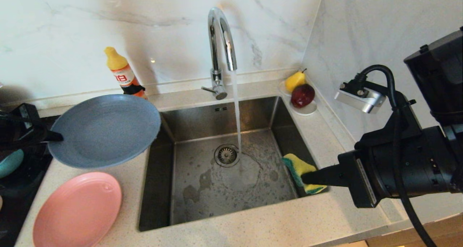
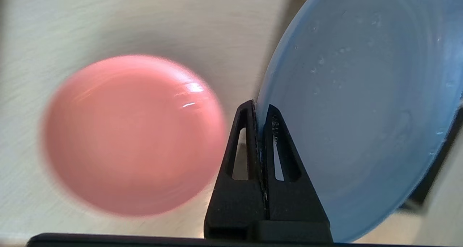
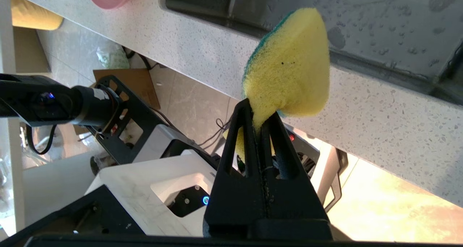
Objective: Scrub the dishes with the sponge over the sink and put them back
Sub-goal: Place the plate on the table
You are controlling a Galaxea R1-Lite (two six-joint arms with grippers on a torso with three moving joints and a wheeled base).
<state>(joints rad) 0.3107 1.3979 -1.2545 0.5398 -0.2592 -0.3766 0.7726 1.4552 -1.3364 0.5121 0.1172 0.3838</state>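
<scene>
1. Head view: the sink (image 1: 173, 189), set into the speckled table (image 1: 253, 229), is the landmark. Water runs from the chrome tap (image 1: 220, 33) behind it and lands beside the drain strainer (image 1: 226, 154).
2. The left hand (image 1: 58, 136) is clamped on the rim of the grey-blue plate (image 1: 105, 129), which hangs tilted over the table left of the sink.
3. The salmon-pink plate (image 1: 77, 211) lies flat on the table left of the sink, nearer the front.
4. The right hand (image 1: 307, 176) is clamped on the sponge (image 1: 298, 167) over the sink's right front corner.
5. A soap bottle (image 1: 123, 73) stands behind the sink's left corner; a saucer (image 1: 307, 110) with a pear (image 1: 294, 80) and a red fruit (image 1: 302, 95) sits at its right rear corner.
6. Left wrist view: the fingers (image 2: 246, 149) pinch the grey-blue plate's (image 2: 361, 95) rim, with the salmon-pink plate (image 2: 134, 135) on the table below.
7. Right wrist view: the fingers (image 3: 242, 145) squeeze the sponge's (image 3: 289, 66) narrow end, yellow side showing, over the sink's front rim.
</scene>
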